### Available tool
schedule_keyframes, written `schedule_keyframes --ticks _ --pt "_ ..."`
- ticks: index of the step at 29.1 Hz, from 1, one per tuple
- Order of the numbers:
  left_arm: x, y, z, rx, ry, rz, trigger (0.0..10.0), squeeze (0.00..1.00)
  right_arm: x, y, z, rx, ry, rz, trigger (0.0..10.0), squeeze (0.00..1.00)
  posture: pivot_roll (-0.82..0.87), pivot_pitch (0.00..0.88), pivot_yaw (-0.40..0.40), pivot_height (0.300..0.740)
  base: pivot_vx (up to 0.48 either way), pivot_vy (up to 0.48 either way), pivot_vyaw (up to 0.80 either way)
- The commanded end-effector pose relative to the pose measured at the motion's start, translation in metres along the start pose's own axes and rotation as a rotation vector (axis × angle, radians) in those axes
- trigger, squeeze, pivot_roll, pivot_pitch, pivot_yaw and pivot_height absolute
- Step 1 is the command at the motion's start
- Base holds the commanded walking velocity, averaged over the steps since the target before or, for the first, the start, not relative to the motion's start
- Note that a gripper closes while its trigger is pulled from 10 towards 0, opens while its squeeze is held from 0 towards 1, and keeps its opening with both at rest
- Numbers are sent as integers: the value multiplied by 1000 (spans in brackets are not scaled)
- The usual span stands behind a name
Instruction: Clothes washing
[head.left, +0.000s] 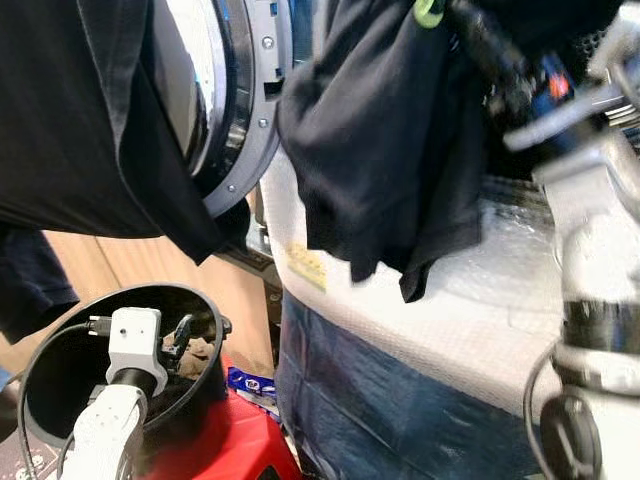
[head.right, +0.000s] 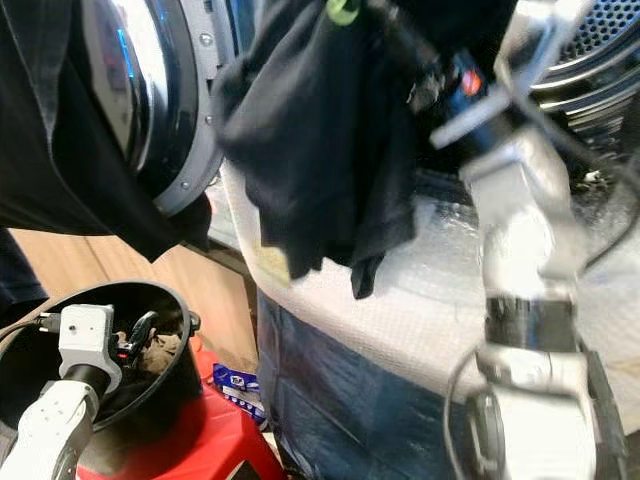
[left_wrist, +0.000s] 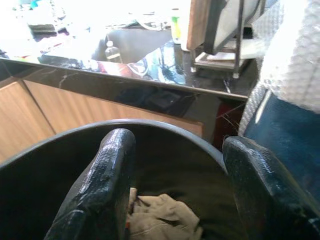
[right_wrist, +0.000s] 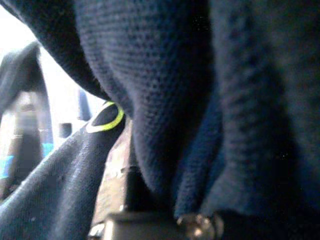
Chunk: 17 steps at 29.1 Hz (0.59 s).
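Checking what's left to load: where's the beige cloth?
In the black bucket at lower left, beneath the open left pincer; beige cloth.

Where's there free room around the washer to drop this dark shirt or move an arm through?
The bubble-wrapped ledge right of the hanging dark shirt is bare. The black bucket holds one tan cloth, with room beside it. It is crowded at the washer door, between draped cloth and the right end effector.
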<state>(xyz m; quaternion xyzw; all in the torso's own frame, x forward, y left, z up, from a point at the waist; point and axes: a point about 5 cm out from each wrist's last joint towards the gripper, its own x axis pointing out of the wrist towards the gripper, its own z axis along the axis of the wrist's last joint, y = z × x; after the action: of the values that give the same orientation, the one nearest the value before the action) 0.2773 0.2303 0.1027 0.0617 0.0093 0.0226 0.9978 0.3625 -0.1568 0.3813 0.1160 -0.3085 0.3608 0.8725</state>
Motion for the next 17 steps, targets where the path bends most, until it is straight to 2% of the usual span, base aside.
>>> schedule_keyframes --ticks 1,3,4,9,11,12,14,17 --pt "-1 1 4 -1 -14 5 10000 0 12 -2 12 -35 -33 -25 0 0 204 0 29 740 0 0 0" --pt "-1 1 4 0 -11 4 10000 0 22 -7 18 -42 -33 -46 0 0 201 0 30 740 0 0 0" --pt "-1 1 3 -7 -6 -1 10000 0 32 -15 27 -54 -34 -119 0 0 199 0 28 740 0 0 0" --pt "0 0 4 -7 -8 -6 10000 0 41 -26 38 -68 -23 -231 0 0 193 0 27 740 0 0 0" --pt "1 -1 5 -11 -9 -5 10000 0 49 -31 51 -76 -30 -310 0 0 184 0 30 740 0 0 0" --pt "2 -2 4 -13 -8 -5 10000 0 54 -34 60 -98 -20 -388 0 0 183 0 31 740 0 0 0" --pt "3 -3 4 -5 -9 -5 10000 0 57 -37 63 -173 34 -480 0 0 177 0 35 740 0 0 0" --pt "4 -6 6 -9 -19 -11 10000 0 53 -45 63 -390 145 -650 0 0 191 0 21 740 0 0 0"
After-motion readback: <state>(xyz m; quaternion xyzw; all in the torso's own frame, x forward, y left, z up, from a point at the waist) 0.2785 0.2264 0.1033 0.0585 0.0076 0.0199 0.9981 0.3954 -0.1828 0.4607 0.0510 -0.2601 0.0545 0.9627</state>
